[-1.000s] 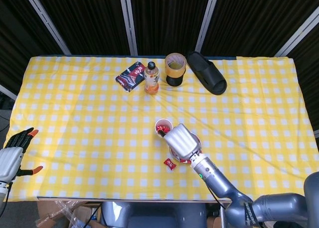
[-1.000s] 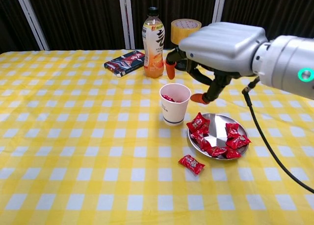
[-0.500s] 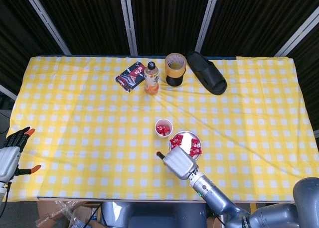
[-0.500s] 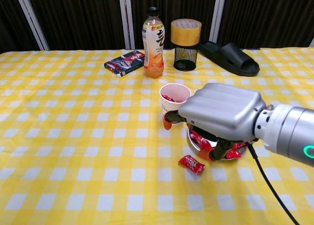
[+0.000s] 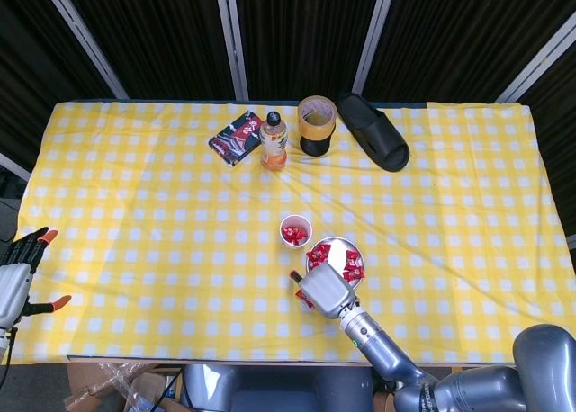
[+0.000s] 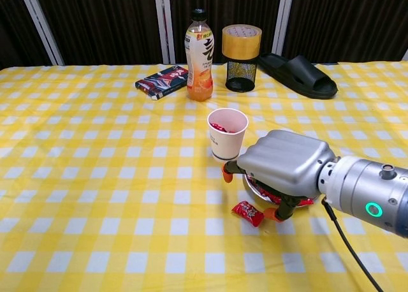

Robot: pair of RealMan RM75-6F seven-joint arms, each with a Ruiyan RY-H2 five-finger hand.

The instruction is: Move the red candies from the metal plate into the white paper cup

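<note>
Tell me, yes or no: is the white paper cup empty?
No. In the chest view, red candy shows inside the white paper cup, just below its rim, and the head view shows red in it too.

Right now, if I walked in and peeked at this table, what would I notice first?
Probably the big silver right hand, hanging low over the metal plate of red candies near the table's front edge. One stray red candy lies on the yellow checked tablecloth just in front of it, and the white paper cup beside the plate already holds some red candy. At the back stand an orange drink bottle and a black slipper.
</note>
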